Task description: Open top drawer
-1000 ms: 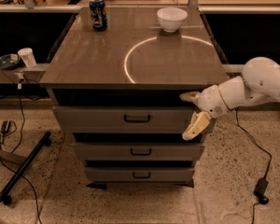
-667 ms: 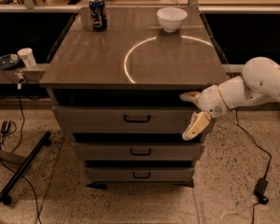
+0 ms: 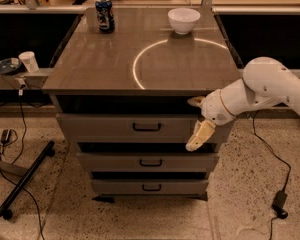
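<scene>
The top drawer [image 3: 115,127] is the widest grey drawer, right under the table top, with a small dark bail handle [image 3: 147,127] at its middle. A dark gap shows above its front. My gripper [image 3: 196,120] is at the right end of this drawer front, on a white arm [image 3: 270,86] that comes in from the right. Its fingers are apart: one fingertip [image 3: 194,102] is at the drawer's top edge and the other finger [image 3: 199,135] hangs down over the front to its lower edge. The gripper is well to the right of the handle.
Two narrower drawers [image 3: 150,162] sit below. On the table top [image 3: 100,64] stand a blue can [image 3: 105,14] and a white bowl [image 3: 184,20] at the back. A paper cup [image 3: 28,61] stands on a ledge at left. Cables and a black stand leg [image 3: 22,181] lie on the floor.
</scene>
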`<action>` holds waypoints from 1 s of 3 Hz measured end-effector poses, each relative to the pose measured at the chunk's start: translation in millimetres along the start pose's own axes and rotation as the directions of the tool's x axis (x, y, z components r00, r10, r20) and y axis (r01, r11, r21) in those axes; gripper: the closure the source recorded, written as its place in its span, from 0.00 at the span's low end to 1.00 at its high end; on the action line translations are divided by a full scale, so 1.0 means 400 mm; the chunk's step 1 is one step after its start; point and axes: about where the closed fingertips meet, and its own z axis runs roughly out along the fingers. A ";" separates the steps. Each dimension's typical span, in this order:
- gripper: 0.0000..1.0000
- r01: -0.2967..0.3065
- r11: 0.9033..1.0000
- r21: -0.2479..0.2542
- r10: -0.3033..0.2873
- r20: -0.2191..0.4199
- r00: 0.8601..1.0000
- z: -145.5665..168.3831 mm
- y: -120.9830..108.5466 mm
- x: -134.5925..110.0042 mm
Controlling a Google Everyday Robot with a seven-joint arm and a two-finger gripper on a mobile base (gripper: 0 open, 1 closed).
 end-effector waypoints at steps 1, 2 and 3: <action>0.00 0.000 1.000 0.000 0.000 0.000 1.000 0.000 0.000 0.000; 0.00 -0.006 0.999 -0.037 0.007 0.049 0.999 0.065 -0.017 0.014; 0.00 -0.006 0.999 -0.037 0.007 0.049 0.999 0.065 -0.017 0.014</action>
